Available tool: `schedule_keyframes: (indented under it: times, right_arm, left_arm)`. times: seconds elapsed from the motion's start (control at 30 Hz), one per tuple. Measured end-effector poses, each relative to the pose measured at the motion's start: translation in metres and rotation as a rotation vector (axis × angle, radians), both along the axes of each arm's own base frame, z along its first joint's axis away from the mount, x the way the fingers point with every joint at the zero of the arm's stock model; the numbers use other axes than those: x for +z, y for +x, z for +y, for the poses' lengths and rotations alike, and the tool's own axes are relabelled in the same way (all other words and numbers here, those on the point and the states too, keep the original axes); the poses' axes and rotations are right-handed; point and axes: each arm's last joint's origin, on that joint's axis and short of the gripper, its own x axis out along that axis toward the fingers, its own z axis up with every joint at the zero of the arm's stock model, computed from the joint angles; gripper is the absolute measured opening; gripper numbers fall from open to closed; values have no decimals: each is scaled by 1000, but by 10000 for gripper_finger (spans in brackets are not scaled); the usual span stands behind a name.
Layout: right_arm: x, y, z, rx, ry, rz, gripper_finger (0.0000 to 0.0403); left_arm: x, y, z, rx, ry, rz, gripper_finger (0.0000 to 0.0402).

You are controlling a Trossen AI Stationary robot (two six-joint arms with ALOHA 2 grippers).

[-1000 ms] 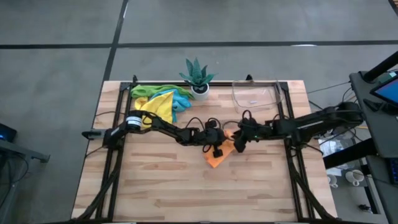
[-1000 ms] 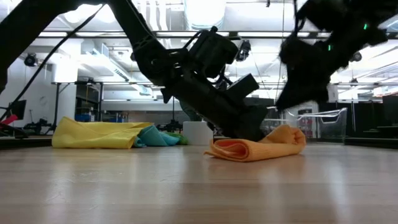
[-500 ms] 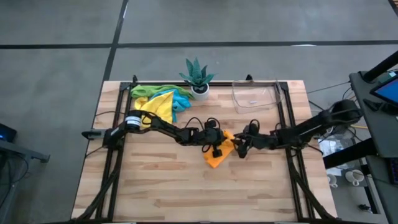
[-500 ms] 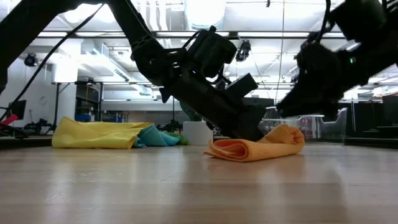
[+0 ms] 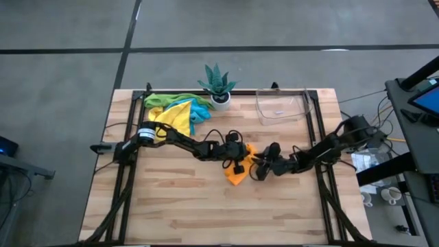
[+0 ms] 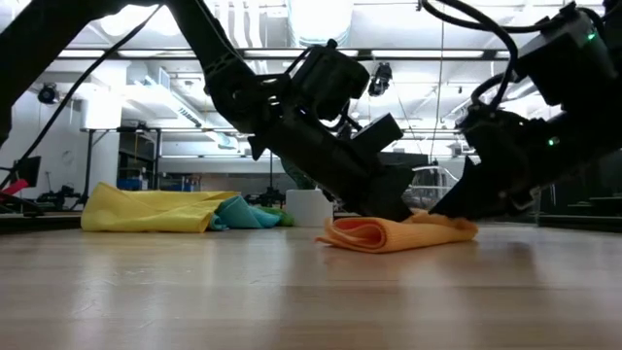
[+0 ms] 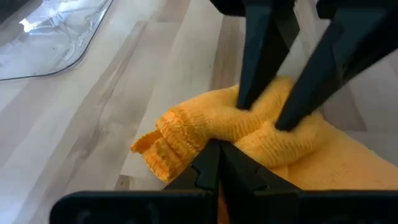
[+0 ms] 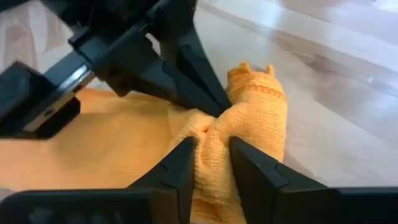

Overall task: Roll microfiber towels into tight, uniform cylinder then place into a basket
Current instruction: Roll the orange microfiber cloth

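While the left gripper (image 5: 241, 162) stays clenched on the orange towel (image 5: 241, 169) at mid-table, the right gripper (image 5: 261, 167) pinches a fold of it from three o'clock; the basket (image 5: 281, 105) sits well apart at one o'clock.

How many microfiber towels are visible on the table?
4: one orange microfiber towel mid-table between both grippers; green, yellow and light blue towels piled beside the potted plant. More may be hidden.
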Motion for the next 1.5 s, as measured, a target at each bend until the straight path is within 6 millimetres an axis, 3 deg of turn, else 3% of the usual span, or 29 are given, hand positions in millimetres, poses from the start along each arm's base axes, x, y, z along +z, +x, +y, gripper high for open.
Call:
schedule_keyframes:
  times: [0.17, 0.4, 0.57, 0.77, 0.93, 1.17, 1.5]
  right_arm:
    - [-6, 3, 4, 30, -38, 34, 65]
    - [-2, 0, 4, 90, -107, 66, 36]
    - [2, -1, 5, 146, -155, 84, 33]
    - [3, -2, 5, 167, -182, 94, 33]
    - [4, -1, 5, 167, -183, 91, 33]
    - [4, -1, 5, 168, -185, 89, 33]
    - [12, 1, 6, 196, -158, 56, 49]
  left_arm:
    - [10, -5, 1, -14, 45, 8, 0]
    - [50, -20, 2, -38, 106, 40, 0]
    - [51, -31, 3, -50, 140, 89, 0]
    - [63, -31, 1, -123, 154, -91, 0]
    - [50, -24, -4, -242, 99, -124, 0]
    - [6, -20, -3, -245, 110, -17, 0]
    - [0, -19, 3, -208, 131, -4, 0]
